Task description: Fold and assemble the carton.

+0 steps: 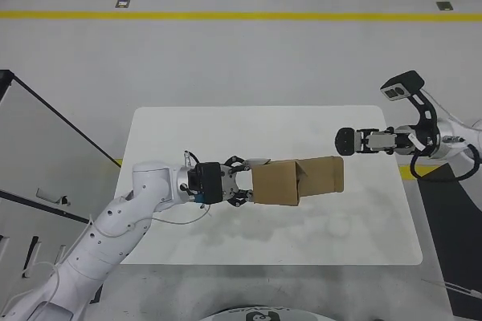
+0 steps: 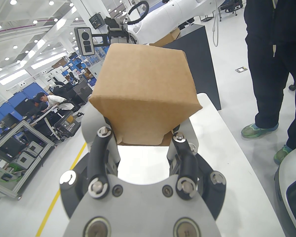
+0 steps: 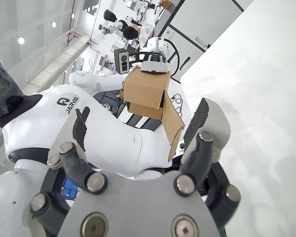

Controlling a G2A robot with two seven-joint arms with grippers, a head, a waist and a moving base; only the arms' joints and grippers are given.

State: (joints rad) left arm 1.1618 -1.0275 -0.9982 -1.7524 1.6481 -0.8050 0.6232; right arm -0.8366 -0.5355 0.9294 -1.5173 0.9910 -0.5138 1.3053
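A brown cardboard carton (image 1: pixel 293 181) hangs above the middle of the white table (image 1: pixel 225 136), held sideways. My left gripper (image 1: pixel 243 184) is shut on its closed end; its fingers (image 2: pixel 93 122) clamp the carton (image 2: pixel 143 92) from both sides. The far end has loose flaps standing open (image 3: pixel 172 124), with the carton body (image 3: pixel 145 89) behind them. My right gripper (image 1: pixel 343 141) hovers just beyond that flap end, slightly to the side. It is open, its ribbed pads (image 3: pixel 197 122) spread wide with nothing between them.
A dark cabinet (image 1: pixel 32 152) stands beside the table on the right arm's side. A person's legs (image 2: pixel 268 75) stand close to the table's edge. A yellow floor line (image 1: pixel 241 14) runs beyond the far edge.
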